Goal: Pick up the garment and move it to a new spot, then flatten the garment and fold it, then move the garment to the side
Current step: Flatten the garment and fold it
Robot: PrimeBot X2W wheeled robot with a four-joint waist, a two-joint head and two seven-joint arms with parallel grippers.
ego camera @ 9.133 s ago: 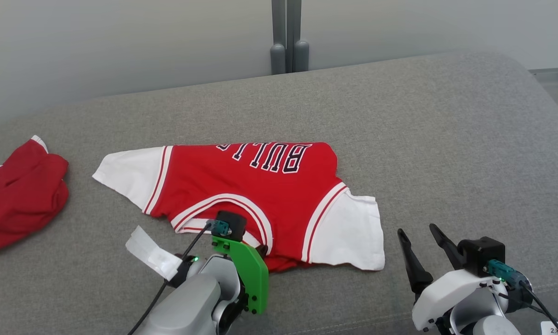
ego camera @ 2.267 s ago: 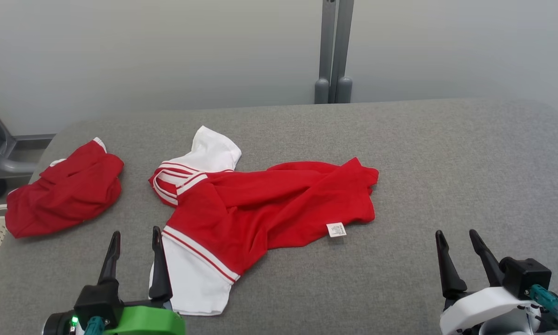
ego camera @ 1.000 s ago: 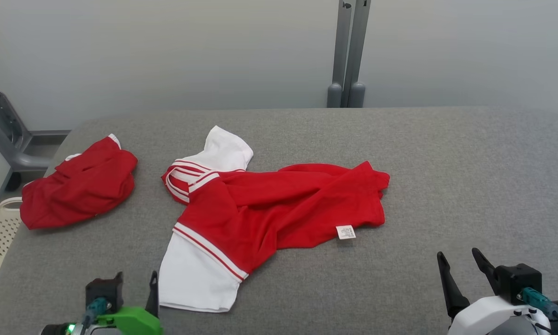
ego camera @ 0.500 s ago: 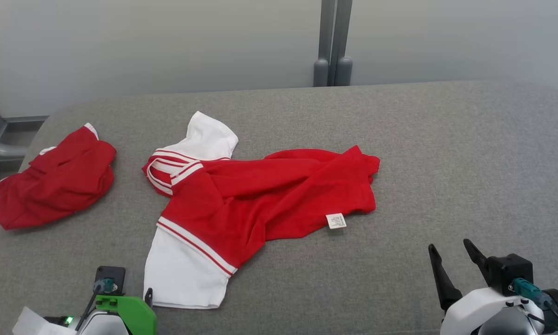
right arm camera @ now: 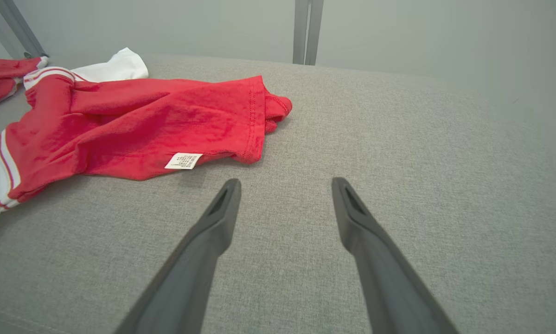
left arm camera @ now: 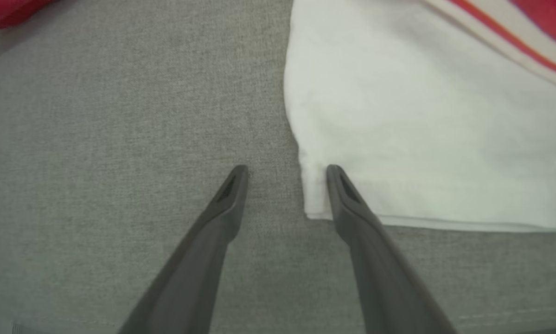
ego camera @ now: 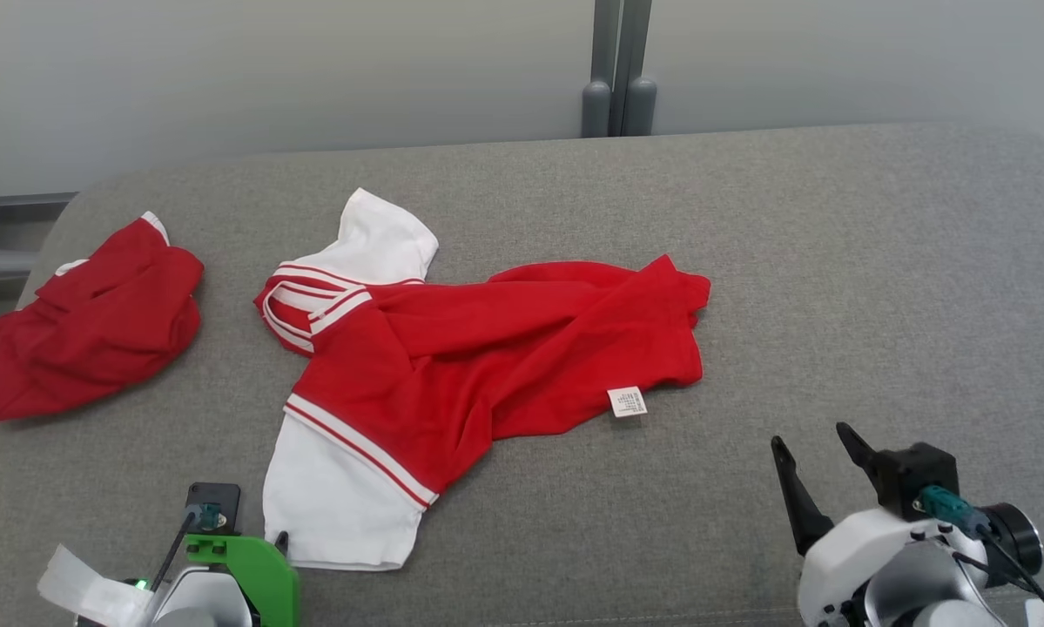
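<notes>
Right now I am hovering the left end effector [left arm camera: 287, 168], jaws apart and empty, astride the near corner of the white sleeve [left arm camera: 421, 130]. The garment [ego camera: 487, 348] is lying crumpled on the grey surface [ego camera: 835, 261], running long rightward; the right end effector [ego camera: 811, 435], open and empty, is sitting farther off.

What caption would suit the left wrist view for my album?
Open left gripper straddling the corner of the jersey's white sleeve on the grey cushion.

It looks like a robotics lab, not a home: a wide grey fabric-covered bench [ego camera: 835, 261] bearing a red-and-white jersey [ego camera: 504, 348] stands before a bare pale wall [ego camera: 225, 78], with a grey metal post [ego camera: 619, 61] behind it
</notes>
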